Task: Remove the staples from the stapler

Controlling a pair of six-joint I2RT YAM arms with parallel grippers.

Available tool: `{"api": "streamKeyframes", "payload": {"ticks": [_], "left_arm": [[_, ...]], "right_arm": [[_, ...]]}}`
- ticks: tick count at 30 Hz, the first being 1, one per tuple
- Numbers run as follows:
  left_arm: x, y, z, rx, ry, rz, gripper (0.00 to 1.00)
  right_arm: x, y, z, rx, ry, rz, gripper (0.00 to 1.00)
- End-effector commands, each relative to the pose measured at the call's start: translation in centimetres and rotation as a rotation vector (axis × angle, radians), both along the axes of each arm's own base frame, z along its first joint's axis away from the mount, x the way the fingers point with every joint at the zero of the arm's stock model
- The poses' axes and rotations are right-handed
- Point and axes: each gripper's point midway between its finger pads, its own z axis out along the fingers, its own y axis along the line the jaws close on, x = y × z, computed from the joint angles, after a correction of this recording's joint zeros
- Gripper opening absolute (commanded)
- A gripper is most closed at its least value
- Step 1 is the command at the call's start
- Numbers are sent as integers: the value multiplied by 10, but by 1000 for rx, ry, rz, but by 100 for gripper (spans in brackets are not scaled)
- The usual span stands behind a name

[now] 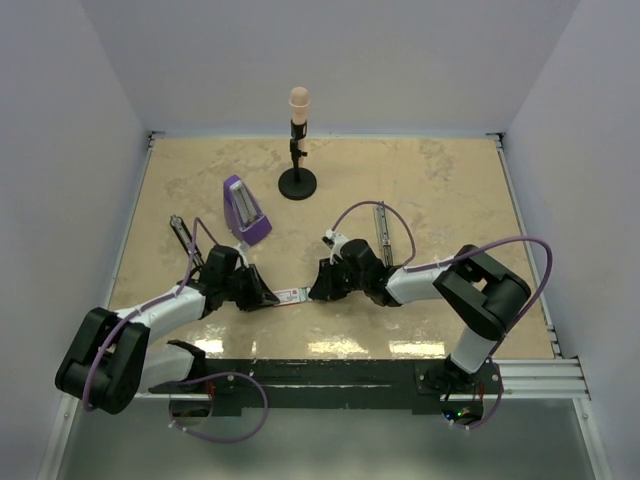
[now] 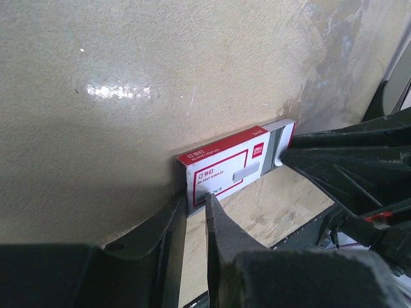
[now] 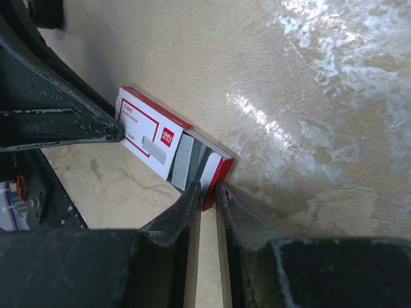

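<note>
The left gripper [image 2: 194, 200] is pinching one short end of a red-and-white box [image 2: 225, 170], its fingers [image 2: 218, 224] standing narrow with only the box edge between them. The right gripper [image 3: 207, 187] is doing the same at the opposite end, its fingers [image 3: 183, 208] nearly closed on the red end of the tray [image 3: 215, 172], which is sticking partway out of the box. The staples [image 3: 183, 160] are showing as a grey ribbed block lying in that exposed tray, just in front of the right fingertips. Only the right wrist view is showing the ribbed strip clearly. In the left wrist view the tray is appearing as a pale grey opening at the far end, with the other gripper's dark tip pressing against it, and I cannot tell the staples there. The top view is showing both arms meeting low at centre frame with the box bridging the grippers just above the table [image 1: 450, 180], and it alone is showing the stapler [image 1: 380, 232], lying left of centre, behind the left gripper and free of both grippers.
</note>
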Motion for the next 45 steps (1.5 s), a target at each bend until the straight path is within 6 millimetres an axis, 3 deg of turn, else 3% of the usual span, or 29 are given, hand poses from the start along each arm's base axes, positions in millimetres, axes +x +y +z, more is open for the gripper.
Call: {"api": "streamKeyframes", "payload": {"ticks": [1, 21, 26, 31, 35, 39, 42, 45], "left_arm": [[1, -7, 1, -21, -10, -9, 22], [-2, -14, -1, -21, 1, -26, 22], [0, -14, 1, -18, -9, -28, 22], [3, -9, 3, 23, -11, -20, 30], [8, -2, 8, 79, -34, -18, 49], [16, 4, 17, 130, -62, -10, 59], [20, 10, 22, 194, -81, -11, 67], [22, 10, 27, 261, -91, -26, 77]], "right_arm": [[2, 17, 10, 32, -22, 8, 18], [-5, 38, 12, 56, -20, 18, 18], [-3, 34, 16, 46, -33, -1, 25], [-1, 28, 22, 29, -50, -17, 33], [2, 22, 31, 15, -73, -40, 40], [5, 10, 42, -9, -117, -71, 49], [7, 2, 56, -17, -155, -85, 62], [9, -11, 73, -23, -211, -123, 97]]}}
